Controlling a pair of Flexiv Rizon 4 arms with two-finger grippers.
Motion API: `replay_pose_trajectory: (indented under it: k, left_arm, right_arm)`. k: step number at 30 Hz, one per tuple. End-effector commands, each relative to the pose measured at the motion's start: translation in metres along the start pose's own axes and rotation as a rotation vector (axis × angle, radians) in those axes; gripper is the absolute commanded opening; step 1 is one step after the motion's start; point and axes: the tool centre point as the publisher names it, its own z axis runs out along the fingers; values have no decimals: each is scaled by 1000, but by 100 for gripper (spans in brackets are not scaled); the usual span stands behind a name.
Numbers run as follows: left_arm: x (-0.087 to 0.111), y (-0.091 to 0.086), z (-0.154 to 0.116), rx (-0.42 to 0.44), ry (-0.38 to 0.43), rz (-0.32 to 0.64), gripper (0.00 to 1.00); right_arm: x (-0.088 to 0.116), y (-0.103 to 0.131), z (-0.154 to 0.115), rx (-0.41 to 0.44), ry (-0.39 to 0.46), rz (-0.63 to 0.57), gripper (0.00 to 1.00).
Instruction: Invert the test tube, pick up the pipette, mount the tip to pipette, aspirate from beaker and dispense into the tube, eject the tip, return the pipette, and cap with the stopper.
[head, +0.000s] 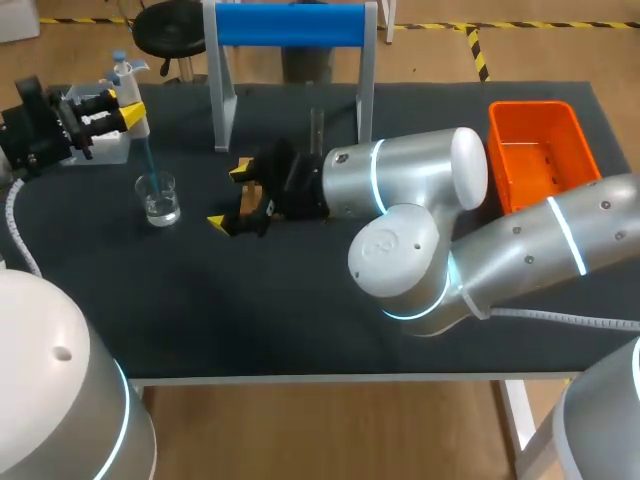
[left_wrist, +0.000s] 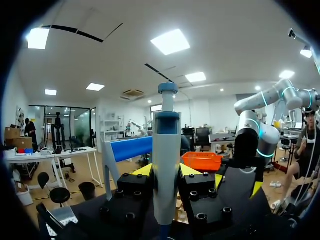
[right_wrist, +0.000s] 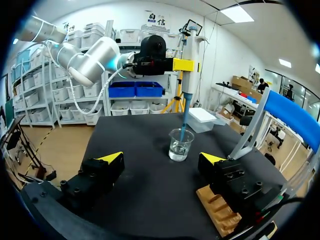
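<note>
Glass beaker (head: 158, 198) is sitting toward ten o'clock on the table (head: 300, 310), holding a little clear liquid (right_wrist: 178, 152); pipette (left_wrist: 166, 165) is standing upright over it, its blue tip (right_wrist: 184, 125) dipping inside the rim; whether it is reaching the liquid I cannot tell.

Left gripper (head: 128, 108) is clamping the pipette's barrel from both sides, below the plunger knob (left_wrist: 167, 88); judging this a sound hold, since the body looks like stiff, light plastic and the grip is leaving the knob free.

Tip is looking thin and likely to flex; it should not be pressed onto the beaker floor; beaker is probably light, slick and breakable, so a sideways nudge could topple it.

Right gripper (head: 229, 196) is hanging at three o'clock of the beaker, fingers spread wide, holding nothing, just beside a wooden rack (right_wrist: 217, 210).
</note>
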Motion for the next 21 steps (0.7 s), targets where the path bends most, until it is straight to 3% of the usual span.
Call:
replay_pose_trajectory:
  k: [1,21]
  left_arm:
    - [-4,7,0,7,7,-5,0]
    - [-5,24,1,0,15,-46,0]
  right_arm:
    - [0,1,0,7,0,0,100]
    - [0,1,0,7,0,0,100]
